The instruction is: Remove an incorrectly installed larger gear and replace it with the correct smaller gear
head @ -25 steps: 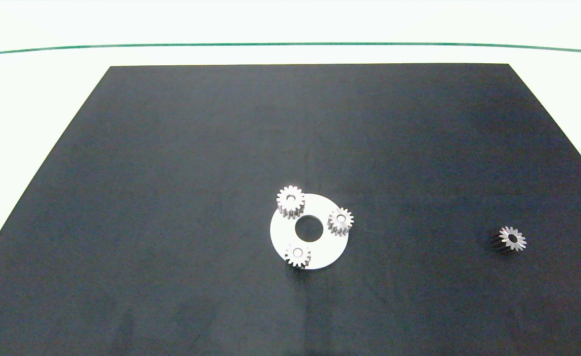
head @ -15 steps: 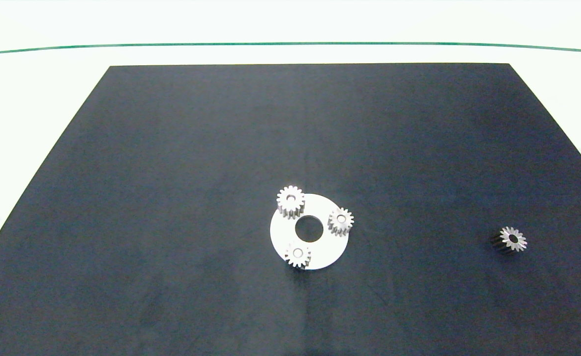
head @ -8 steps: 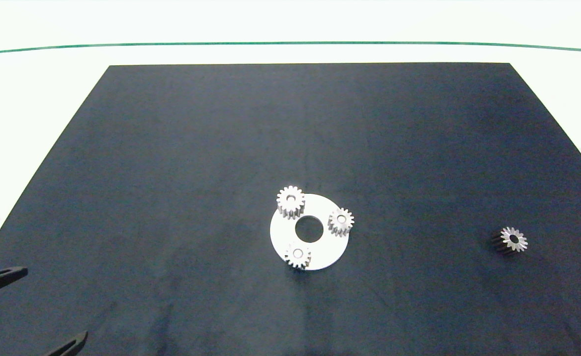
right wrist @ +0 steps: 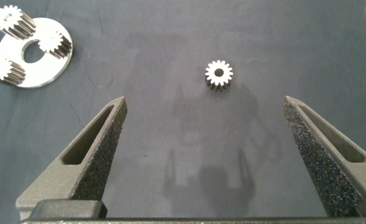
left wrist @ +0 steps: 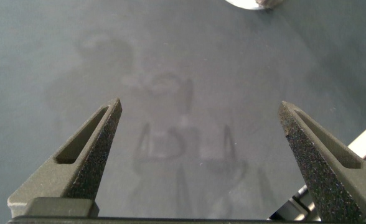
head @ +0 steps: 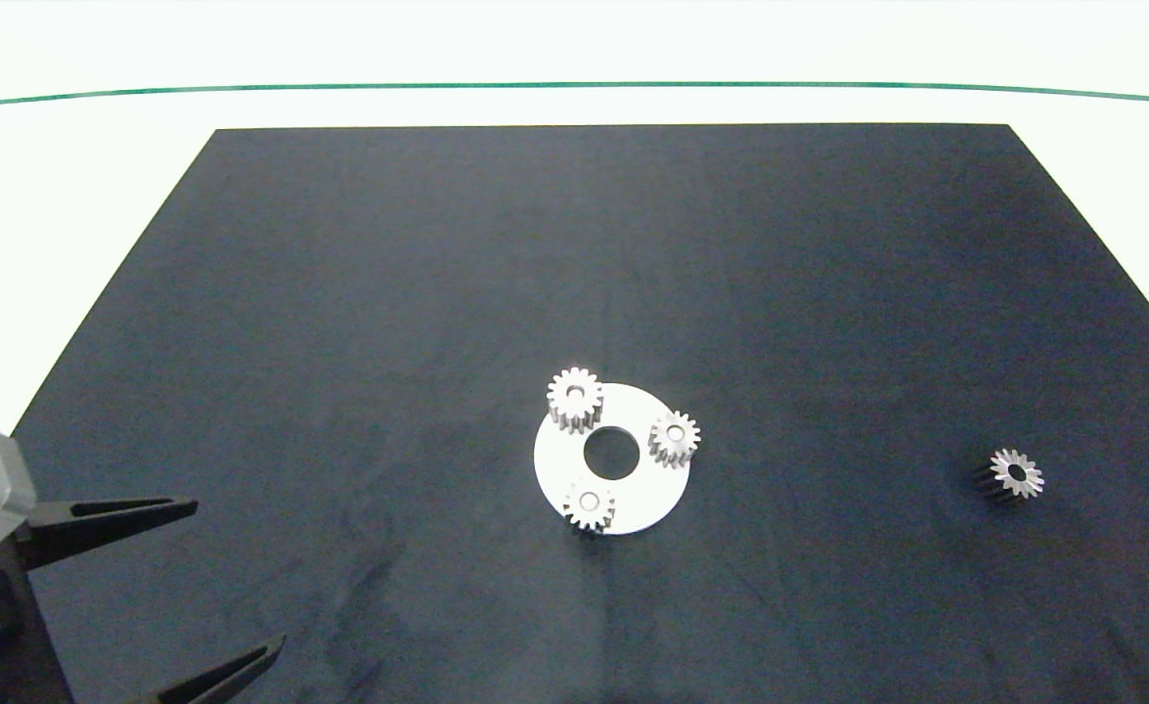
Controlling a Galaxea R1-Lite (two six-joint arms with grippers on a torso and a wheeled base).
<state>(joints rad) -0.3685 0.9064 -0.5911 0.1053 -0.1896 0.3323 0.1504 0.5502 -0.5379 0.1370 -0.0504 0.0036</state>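
Gears were seen in two places on the black mat (head: 437, 293). Three were stood on a white disc (head: 638, 499) with a round central hole; the larger gear (head: 574, 395), blunt-toothed and widest, was set at the disc's far edge, overhanging the rim slightly. Two like-sized small gears (head: 675, 436) were placed on the disc's other positions, one at the right and one at the near edge.

The smaller gear (head: 1014, 473) was found alone on the mat, well apart from the disc. In the right wrist view it (right wrist: 219, 74) was seen ahead of the right gripper (right wrist: 205, 106), beyond the fingertips and roughly in line with the gap between them, untouched. That gripper's fingers (right wrist: 102, 149) were spread wide, nothing held; a faint reflection of them was caught on the mat.

The left gripper (head: 237, 577) was seen over the mat's near left corner, its fingers (head: 114, 513) parted wide and empty, the disc well ahead of the tips.

The mat was laid on a pale white tabletop (head: 95, 166), crossed by a thin green line (head: 574, 86) along the far side.
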